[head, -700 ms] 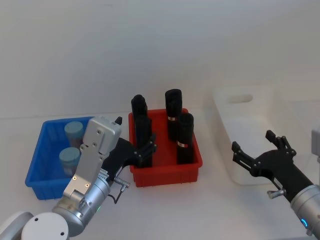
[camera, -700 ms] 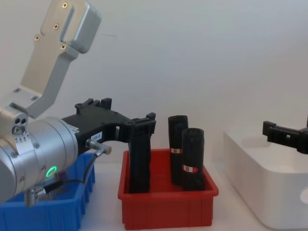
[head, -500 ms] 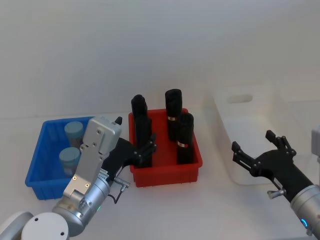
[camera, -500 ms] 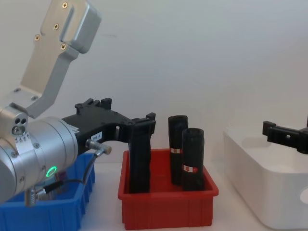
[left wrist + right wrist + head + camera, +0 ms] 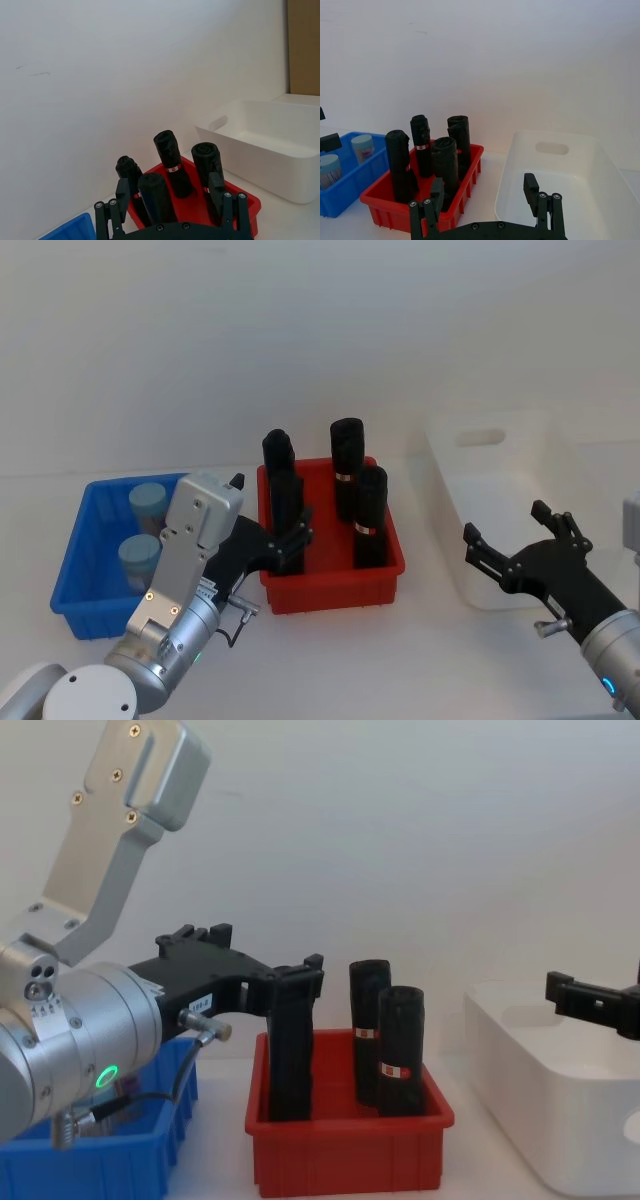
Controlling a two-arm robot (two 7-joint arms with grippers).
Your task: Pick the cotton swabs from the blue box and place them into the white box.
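Cotton swabs [image 5: 139, 555] in blue box [image 5: 68, 562]; left hand [image 5: 270, 508] beside; right hand [image 5: 505, 523] near white box [image 5: 447, 483]

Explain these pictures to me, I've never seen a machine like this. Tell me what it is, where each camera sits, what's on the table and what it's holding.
A robot with two arms, each ending in a two-fingered gripper. One camera looks down from its head, one across from its chest, one rides on each wrist. On the table stand a blue box with two jars of cotton swabs, a red bin with four black rolls, and a white box. The left gripper is open near the red bin, the right gripper open near the white box. Both are empty.
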